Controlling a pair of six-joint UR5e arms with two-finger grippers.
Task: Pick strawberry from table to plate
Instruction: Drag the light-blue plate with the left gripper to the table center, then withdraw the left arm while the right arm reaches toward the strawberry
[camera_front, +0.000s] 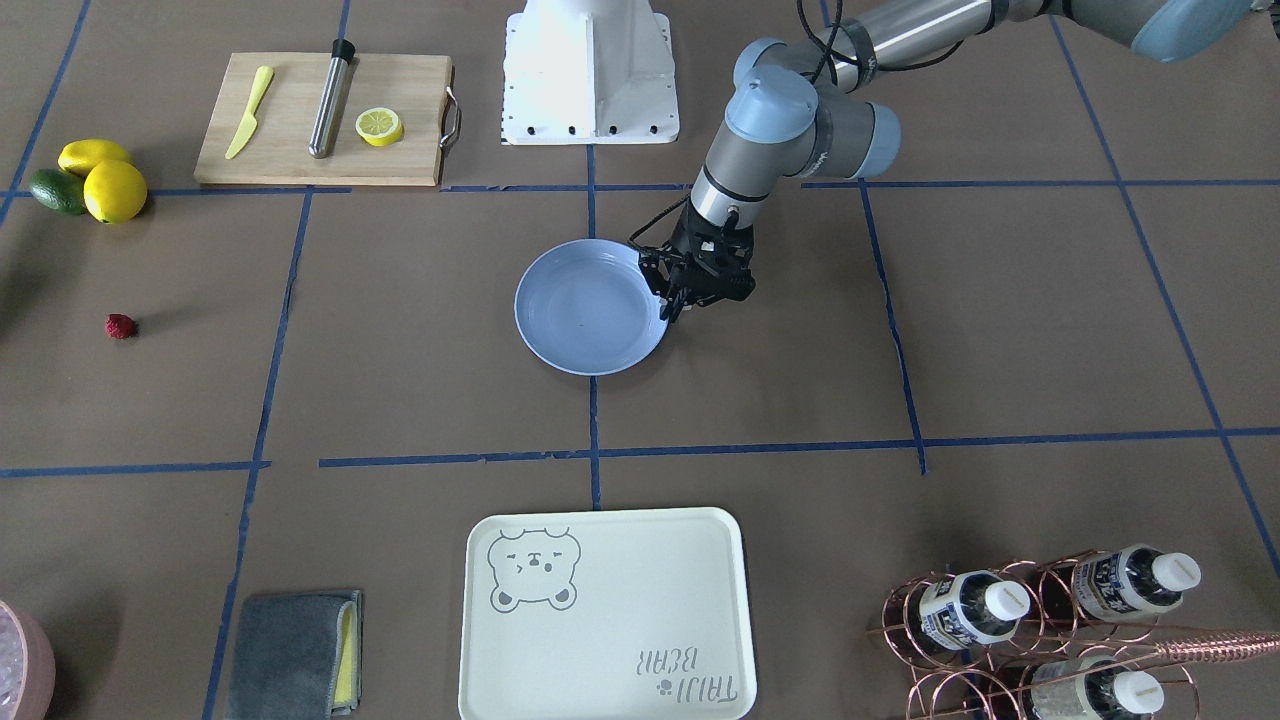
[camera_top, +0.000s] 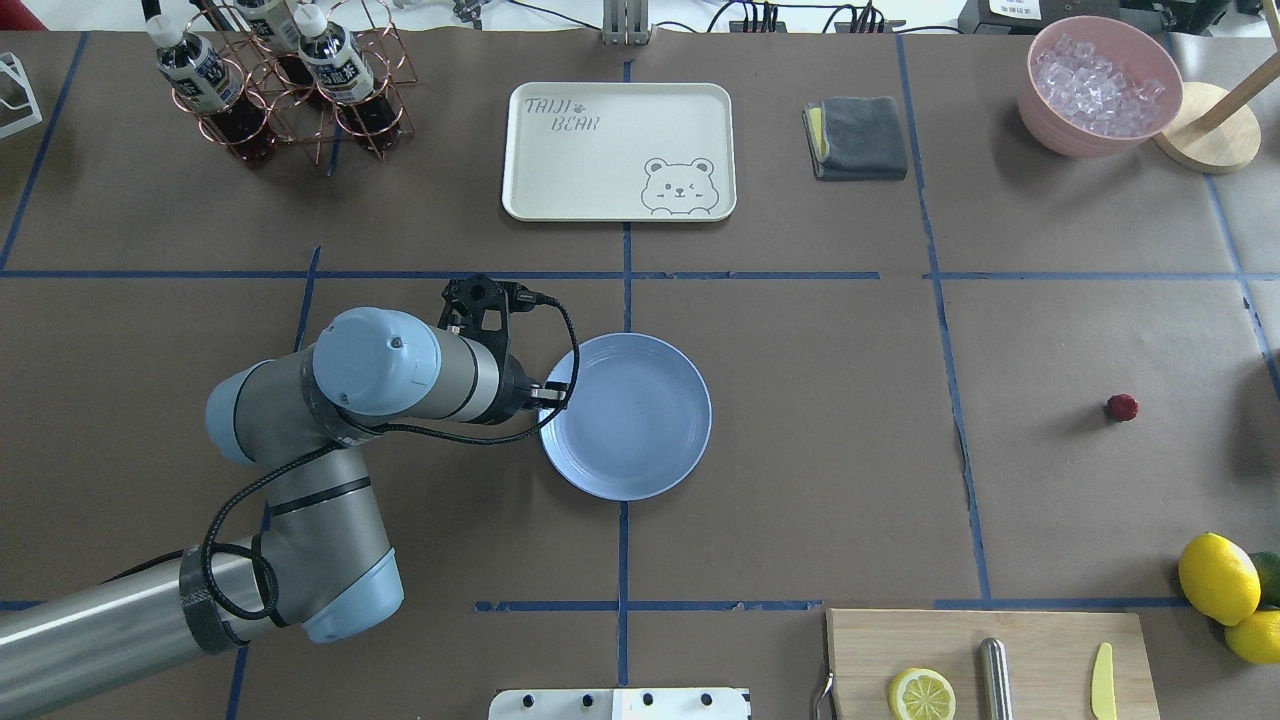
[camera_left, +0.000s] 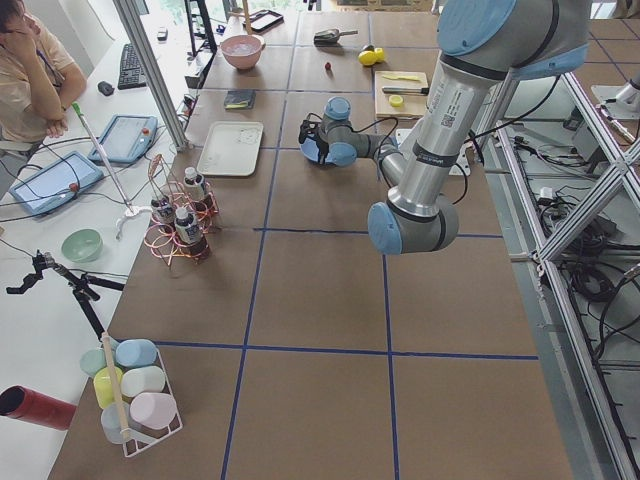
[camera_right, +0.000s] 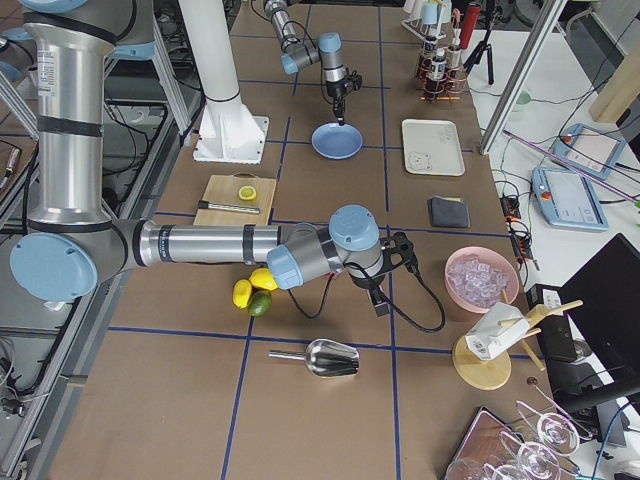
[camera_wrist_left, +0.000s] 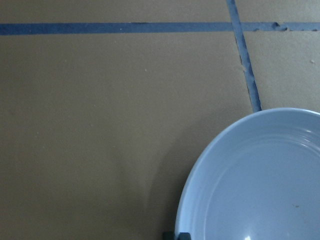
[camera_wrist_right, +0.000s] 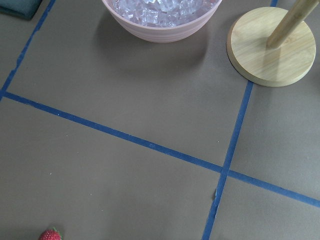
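The tiny dark-red strawberry lies on the brown-papered desk, far right of the round light-blue plastic plate. The left tool sits at the plate's rim. It is almost closed; whether the right tool is open or closed cannot be told.

In my front-facing view the strawberry, tiny, dark red and rounded, lies alone on the brown-paper table at the far left, at mid height, well apart from the plate. The plate is round, shallow and light blue with a raised rim. It sits flat at the frame's centre, over a blue tape line. My right wrist camera catches the strawberry at its bottom-left edge.
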